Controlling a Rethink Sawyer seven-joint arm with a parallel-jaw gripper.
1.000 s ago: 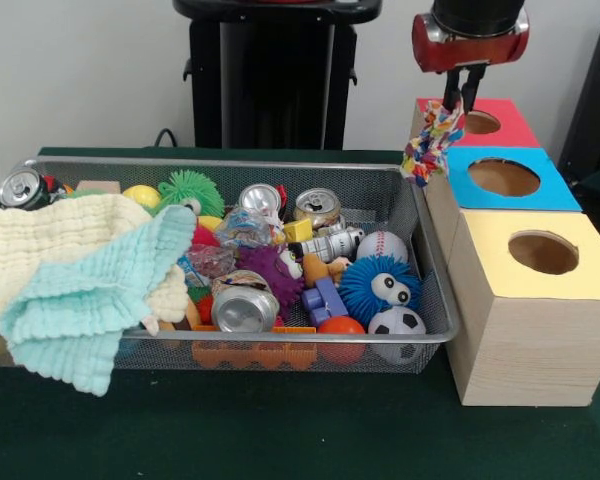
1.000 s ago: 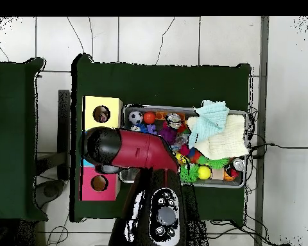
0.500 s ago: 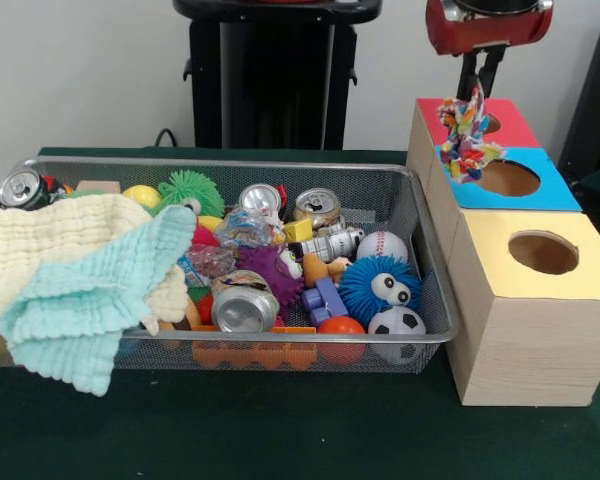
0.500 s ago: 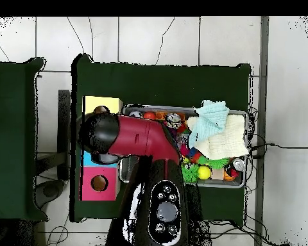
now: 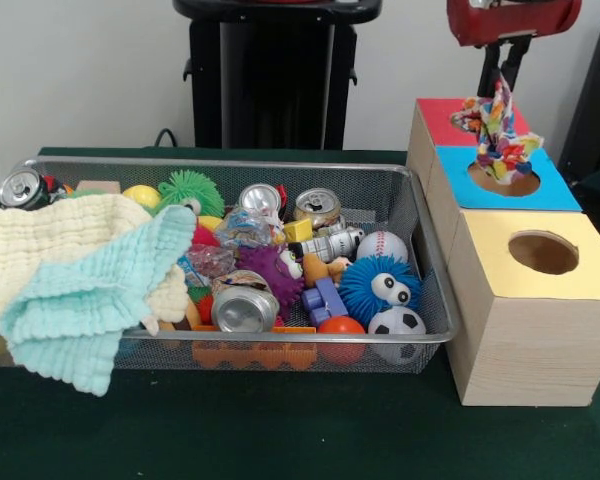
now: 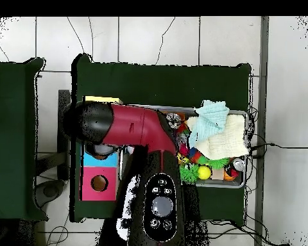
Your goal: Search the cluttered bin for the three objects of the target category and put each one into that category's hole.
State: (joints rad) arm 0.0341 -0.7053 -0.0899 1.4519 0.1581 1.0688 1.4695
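Now that jaws, clamped on rope toy (image 5: 497, 128), have moved to over blue hole (image 5: 504, 178), drop's next.

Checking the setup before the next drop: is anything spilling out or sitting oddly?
Yes: the mint-green cloth and cream cloth drape over the wire bin's near rim. The gripper holds a multicoloured rope toy dangling over the blue box's hole.

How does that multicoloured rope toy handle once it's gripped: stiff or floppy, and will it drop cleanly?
The rope toy hangs limp from the gripper, so it is probably floppy and light. Its frayed ends dangle over the blue box's hole and might snag on the rim.
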